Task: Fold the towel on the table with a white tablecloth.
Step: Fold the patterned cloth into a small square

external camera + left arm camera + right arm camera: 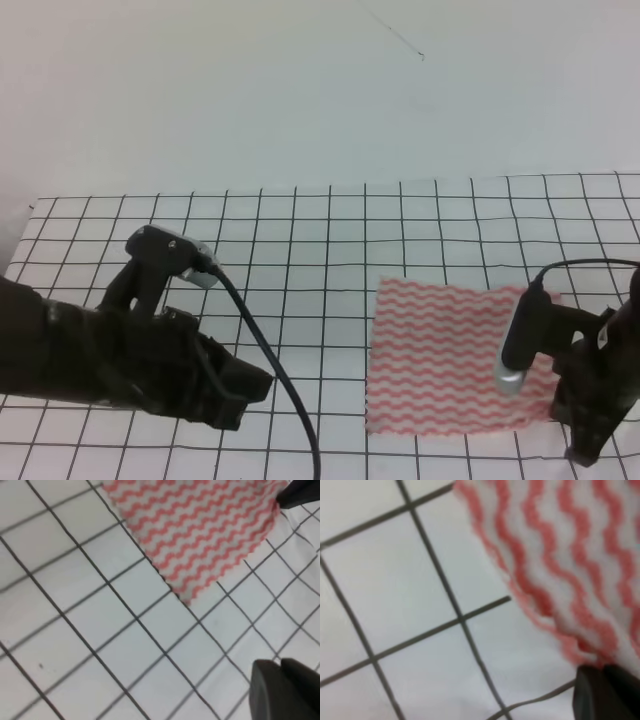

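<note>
Two arms are working over the bench (330, 205), which is wearing the white tablecloth (300, 270) with its black grid; the towel (445, 360) is lying flat on the right half. The right gripper (585, 450) is sitting at the towel's near right corner, touching its edge, its opening impossible to judge. The left gripper (245, 395) is hovering well apart from the towel, its opening likewise hidden.

A plain pale wall (300, 90) rises behind, crossed near the top by a thin dark line (395, 35).
</note>
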Robot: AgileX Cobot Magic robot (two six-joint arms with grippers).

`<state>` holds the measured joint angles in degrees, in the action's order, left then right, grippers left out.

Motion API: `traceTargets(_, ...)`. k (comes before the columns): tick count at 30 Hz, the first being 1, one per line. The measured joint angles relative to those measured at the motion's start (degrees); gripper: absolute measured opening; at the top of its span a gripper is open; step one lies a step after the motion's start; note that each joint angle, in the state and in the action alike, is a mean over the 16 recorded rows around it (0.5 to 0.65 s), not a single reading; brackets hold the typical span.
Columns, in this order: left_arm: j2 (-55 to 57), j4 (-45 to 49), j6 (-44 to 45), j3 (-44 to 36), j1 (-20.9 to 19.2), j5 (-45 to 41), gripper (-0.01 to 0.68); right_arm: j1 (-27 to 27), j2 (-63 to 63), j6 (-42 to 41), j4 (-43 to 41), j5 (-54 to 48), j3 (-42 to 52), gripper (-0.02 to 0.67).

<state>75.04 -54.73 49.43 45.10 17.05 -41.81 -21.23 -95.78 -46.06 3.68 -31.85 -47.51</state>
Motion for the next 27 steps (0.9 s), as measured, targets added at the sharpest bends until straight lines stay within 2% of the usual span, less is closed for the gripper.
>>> traceTargets(7,5.1,0.6,5.2,3.6,0.0,0.6,0.156,0.0,0.0,1.3,0.1,-0.4,-2.1,0.005)
traceTargets(14,13.9,0.2,12.6,10.4,0.8,-1.7,0.26,0.0,0.0,4.1,-0.3,0.4,-3.6,0.005)
traceTargets(22,23.5,0.8,19.2,18.3,5.5,-4.3,0.282,0.1,-0.1,8.8,-2.5,2.0,-4.4,0.005)
traceTargets(27,27.4,2.5,20.5,21.4,9.6,-2.8,0.283,0.1,-0.1,10.8,-3.7,2.4,-4.6,0.005)
